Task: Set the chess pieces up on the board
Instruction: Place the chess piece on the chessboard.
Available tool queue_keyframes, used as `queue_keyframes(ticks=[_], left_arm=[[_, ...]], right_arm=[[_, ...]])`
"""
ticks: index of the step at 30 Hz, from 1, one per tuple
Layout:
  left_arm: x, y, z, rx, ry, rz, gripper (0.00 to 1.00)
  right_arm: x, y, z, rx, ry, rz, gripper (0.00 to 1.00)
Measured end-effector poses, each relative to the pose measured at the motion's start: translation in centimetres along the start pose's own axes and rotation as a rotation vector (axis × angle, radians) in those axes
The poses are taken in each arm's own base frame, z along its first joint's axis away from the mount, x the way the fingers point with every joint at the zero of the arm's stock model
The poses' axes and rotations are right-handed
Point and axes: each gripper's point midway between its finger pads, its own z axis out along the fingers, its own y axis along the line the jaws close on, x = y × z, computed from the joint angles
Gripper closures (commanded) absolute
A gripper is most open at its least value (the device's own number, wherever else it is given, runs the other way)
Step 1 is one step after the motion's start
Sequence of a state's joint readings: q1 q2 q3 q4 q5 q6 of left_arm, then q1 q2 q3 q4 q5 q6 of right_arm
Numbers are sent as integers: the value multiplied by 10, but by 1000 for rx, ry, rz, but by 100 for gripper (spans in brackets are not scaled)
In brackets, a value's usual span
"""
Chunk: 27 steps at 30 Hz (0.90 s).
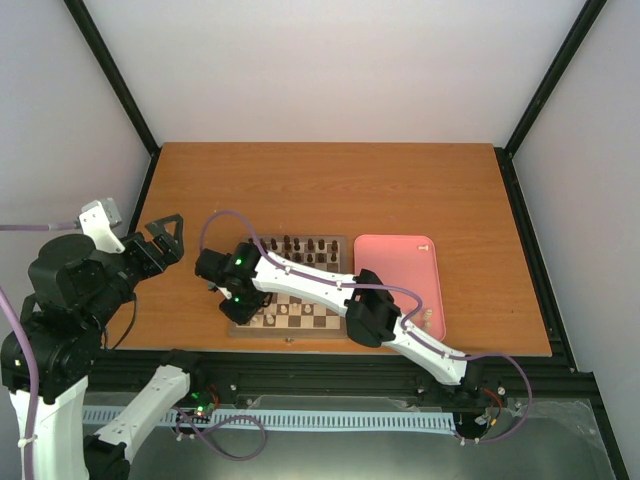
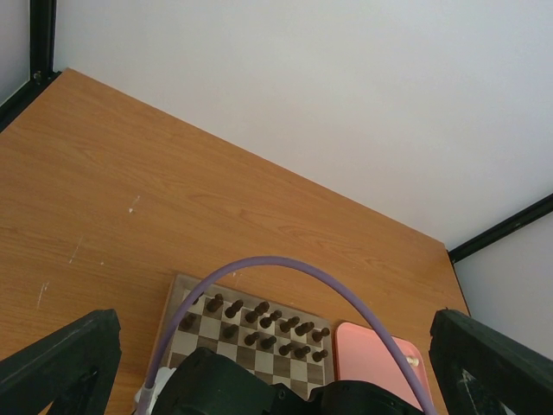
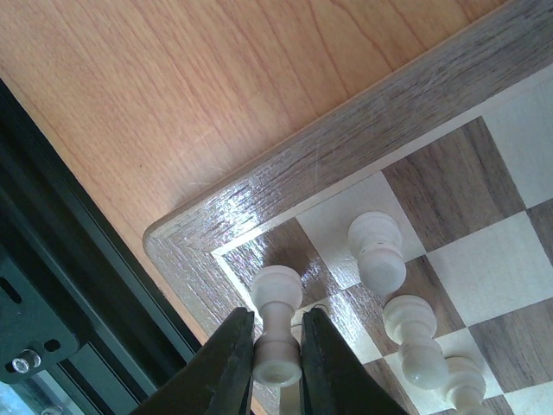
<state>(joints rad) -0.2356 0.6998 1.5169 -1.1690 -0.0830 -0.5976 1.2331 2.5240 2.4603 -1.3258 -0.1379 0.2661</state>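
The board (image 1: 343, 250) lies at the table's near middle, with dark brown chessmen (image 1: 303, 245) on its far rows and cream-white chess pieces (image 1: 300, 310) on its near rows. My right gripper (image 1: 238, 308) reaches over the board's near left corner. In the right wrist view it (image 3: 277, 350) is shut on a cream-white piece (image 3: 278, 328) standing upright over the dark corner square (image 3: 259, 259). I cannot tell whether its base touches the square. Other white pieces (image 3: 378, 251) stand beside it. My left gripper (image 1: 165, 240) is open and empty, raised left of the board.
A pink tray (image 1: 395, 275) lies right of the board with a white piece (image 1: 425, 243) at its far corner and others (image 1: 427, 318) at its near corner. The right arm (image 1: 330, 285) and its purple cable cross the board. The table's near edge (image 3: 78, 216) is close.
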Motion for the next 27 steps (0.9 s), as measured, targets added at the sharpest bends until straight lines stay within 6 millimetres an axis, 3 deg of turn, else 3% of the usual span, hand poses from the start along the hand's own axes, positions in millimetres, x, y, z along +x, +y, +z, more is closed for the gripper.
queue_keyframes(ticks=[27], left_arm=[[5, 4, 4, -19, 15, 2, 0]], right_arm=[[4, 2, 9, -4, 21, -21, 82]])
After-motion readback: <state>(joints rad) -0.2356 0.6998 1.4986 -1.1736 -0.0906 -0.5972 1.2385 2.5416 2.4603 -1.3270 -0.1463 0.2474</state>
